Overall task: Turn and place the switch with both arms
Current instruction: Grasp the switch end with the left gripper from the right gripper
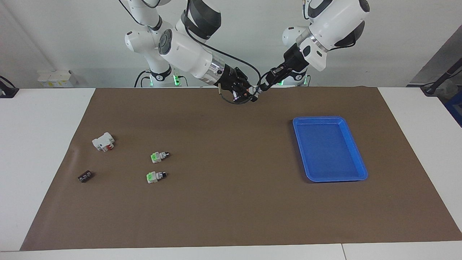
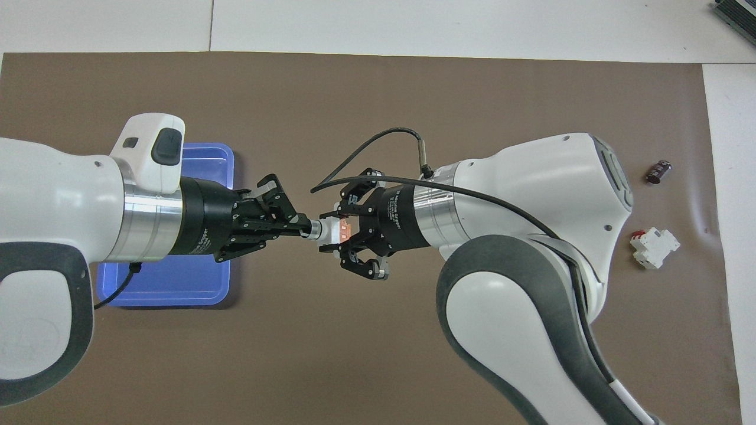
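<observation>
Overhead view is showing the switch [image 2: 335,230], a small white-grey block with an orange end. The right gripper [image 2: 344,231] is clamping its body, while the left gripper [image 2: 306,228] is seemingly pinching its knob.

In the overhead view the right arm [image 2: 531,265] hides both green-ended switches [image 1: 158,156]; the left arm [image 2: 71,236] covers part of the tray [image 2: 207,283]. Both arms run off the frame.

Matt brown table cover [image 1: 231,202] — paper-like, faintly creased — under a glossy blue plastic tray [image 1: 355,159] and smooth white-shelled arms.
</observation>
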{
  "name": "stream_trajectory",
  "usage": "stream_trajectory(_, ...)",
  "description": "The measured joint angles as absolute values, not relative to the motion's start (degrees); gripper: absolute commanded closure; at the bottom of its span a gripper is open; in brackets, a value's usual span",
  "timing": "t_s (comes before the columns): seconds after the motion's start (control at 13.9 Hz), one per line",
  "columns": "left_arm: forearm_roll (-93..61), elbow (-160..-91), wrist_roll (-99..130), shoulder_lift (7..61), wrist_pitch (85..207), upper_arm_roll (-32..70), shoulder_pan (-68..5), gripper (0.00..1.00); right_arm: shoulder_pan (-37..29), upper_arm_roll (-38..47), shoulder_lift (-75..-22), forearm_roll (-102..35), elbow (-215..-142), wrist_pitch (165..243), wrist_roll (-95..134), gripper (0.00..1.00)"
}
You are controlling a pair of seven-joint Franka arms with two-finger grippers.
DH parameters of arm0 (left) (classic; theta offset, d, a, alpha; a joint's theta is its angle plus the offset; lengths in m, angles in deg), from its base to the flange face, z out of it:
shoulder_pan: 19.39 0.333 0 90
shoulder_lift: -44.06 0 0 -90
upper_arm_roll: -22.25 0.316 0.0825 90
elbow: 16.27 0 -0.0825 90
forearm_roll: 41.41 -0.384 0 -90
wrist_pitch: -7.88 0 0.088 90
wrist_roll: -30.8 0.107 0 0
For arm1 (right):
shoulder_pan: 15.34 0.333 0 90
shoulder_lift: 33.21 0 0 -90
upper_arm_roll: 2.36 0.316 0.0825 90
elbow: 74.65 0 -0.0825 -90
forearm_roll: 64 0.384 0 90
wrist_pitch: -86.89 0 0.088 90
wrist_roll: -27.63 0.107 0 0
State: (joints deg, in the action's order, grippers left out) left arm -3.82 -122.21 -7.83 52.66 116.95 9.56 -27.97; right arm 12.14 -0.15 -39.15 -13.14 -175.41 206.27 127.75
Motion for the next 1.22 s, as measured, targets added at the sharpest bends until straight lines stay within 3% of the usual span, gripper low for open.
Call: stream_trajectory(1.22,-4.2,-122.0,54.7,53.0,116.5,9.2,-28.1,1.0,12.1,0.0,-39.2,-13.1,-175.4,205.8,128.4,1.0)
